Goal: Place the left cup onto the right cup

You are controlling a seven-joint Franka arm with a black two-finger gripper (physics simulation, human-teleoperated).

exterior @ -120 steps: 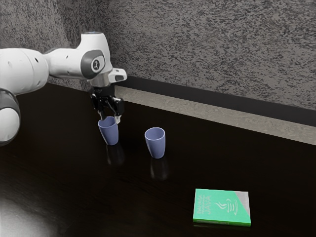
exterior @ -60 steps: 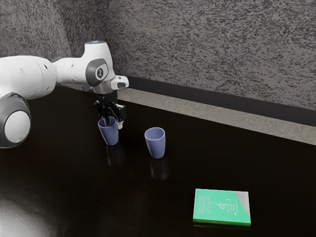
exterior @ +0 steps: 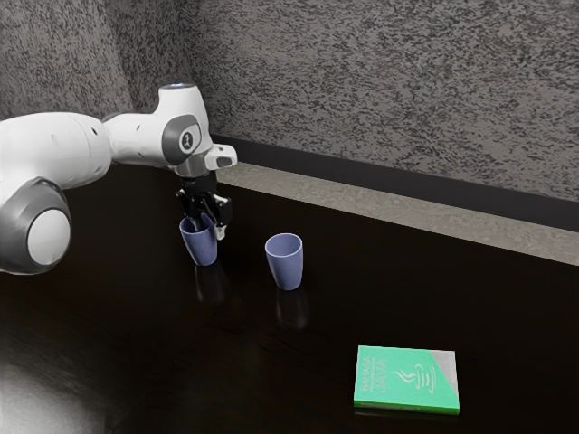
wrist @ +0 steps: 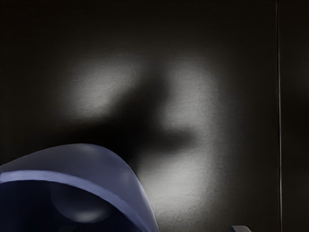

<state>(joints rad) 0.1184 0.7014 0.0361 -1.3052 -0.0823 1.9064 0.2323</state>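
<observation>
Item: left cup (exterior: 199, 244), blue, upright on the dark table (exterior: 136, 362), near the right cup (exterior: 284, 260) but not touching it.
Gripper (exterior: 202, 224): sits at the left cup's rim; whether it is clamped cannot be told.
Handling: confirm a firm hold, lift straight up, clear the right cup's lip, centre, then lower gently.
Also present: green book (exterior: 407, 380), well off the likely path.

A plain simulated room: glossy dark table (exterior: 136, 362) against speckled grey wall (exterior: 407, 81).
</observation>
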